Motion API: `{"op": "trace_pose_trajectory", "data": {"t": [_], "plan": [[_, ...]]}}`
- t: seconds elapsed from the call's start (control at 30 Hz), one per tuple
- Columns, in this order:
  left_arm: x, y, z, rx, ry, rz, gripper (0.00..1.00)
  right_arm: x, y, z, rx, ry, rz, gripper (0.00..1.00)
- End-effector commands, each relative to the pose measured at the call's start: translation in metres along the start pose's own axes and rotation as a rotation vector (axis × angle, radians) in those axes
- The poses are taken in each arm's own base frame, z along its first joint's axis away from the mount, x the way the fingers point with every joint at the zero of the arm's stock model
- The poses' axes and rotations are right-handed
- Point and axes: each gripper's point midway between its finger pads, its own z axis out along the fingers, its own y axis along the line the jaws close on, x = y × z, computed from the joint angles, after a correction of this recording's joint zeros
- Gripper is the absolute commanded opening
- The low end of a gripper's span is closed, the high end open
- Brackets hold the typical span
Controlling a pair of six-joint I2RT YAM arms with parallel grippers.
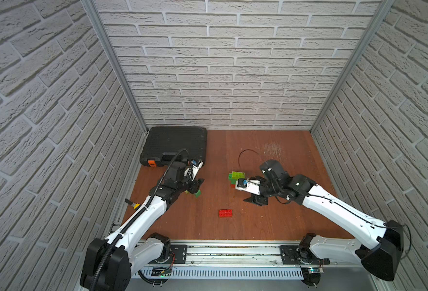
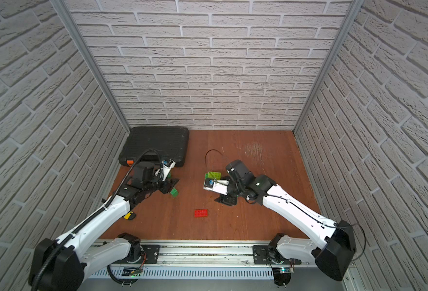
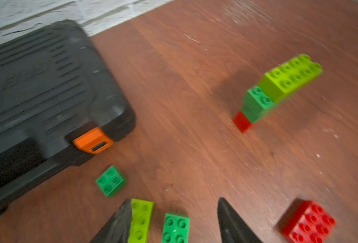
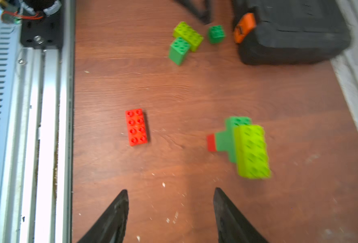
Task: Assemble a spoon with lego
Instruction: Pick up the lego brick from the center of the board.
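Note:
The partly built spoon (image 1: 236,176) (image 2: 212,176) (image 3: 279,88) (image 4: 243,145) lies mid-table: a red end, a dark green stem and step, a lime oblong head. My left gripper (image 1: 196,187) (image 3: 175,199) is open well above loose lego. A dark green square brick (image 3: 175,227) (image 1: 197,193) lies below its jaws, untouched, and a lime oblong brick (image 3: 141,221) lies below one finger. A second green square brick (image 3: 110,181) lies beyond. My right gripper (image 1: 244,192) (image 4: 170,189) is open and empty beside the spoon. A red oblong brick (image 1: 225,213) (image 2: 200,213) (image 4: 136,126) lies alone nearer the front.
A black toolcase (image 1: 175,144) (image 2: 157,144) (image 3: 47,94) (image 4: 289,31) with an orange latch sits in the back left corner, close behind the left gripper. Brick-pattern walls enclose three sides. The metal rail (image 1: 233,252) (image 4: 26,126) runs along the front edge.

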Motion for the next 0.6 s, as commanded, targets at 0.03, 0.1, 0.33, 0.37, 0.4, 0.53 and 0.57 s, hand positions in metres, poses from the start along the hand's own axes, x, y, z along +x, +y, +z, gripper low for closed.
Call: {"op": "trace_pose_trajectory", "data": {"t": [0.03, 0.1, 0.33, 0.37, 0.4, 0.53, 0.57], "plan": [[0.014, 0.028, -0.006, -0.092, -0.028, -0.177, 0.66, -0.006, 0.018, 0.059, -0.027, 0.046, -0.029, 0.62], [0.017, 0.03, -0.007, -0.102, -0.022, -0.188, 0.66, -0.008, 0.027, 0.083, -0.058, 0.065, -0.054, 0.6], [0.02, 0.028, -0.003, -0.084, -0.009, -0.201, 0.66, -0.012, 0.044, 0.131, -0.147, 0.08, -0.089, 0.59], [0.02, 0.028, -0.002, -0.082, -0.006, -0.203, 0.66, -0.011, 0.045, 0.134, -0.15, 0.087, -0.091, 0.58], [0.02, 0.028, -0.002, -0.082, -0.006, -0.206, 0.66, -0.01, 0.045, 0.136, -0.153, 0.091, -0.088, 0.58], [0.022, 0.027, 0.001, -0.076, -0.003, -0.215, 0.66, -0.001, 0.05, 0.142, -0.171, 0.119, -0.083, 0.57], [0.022, 0.028, 0.002, -0.076, -0.003, -0.216, 0.66, 0.001, 0.05, 0.143, -0.169, 0.129, -0.081, 0.57]]}}
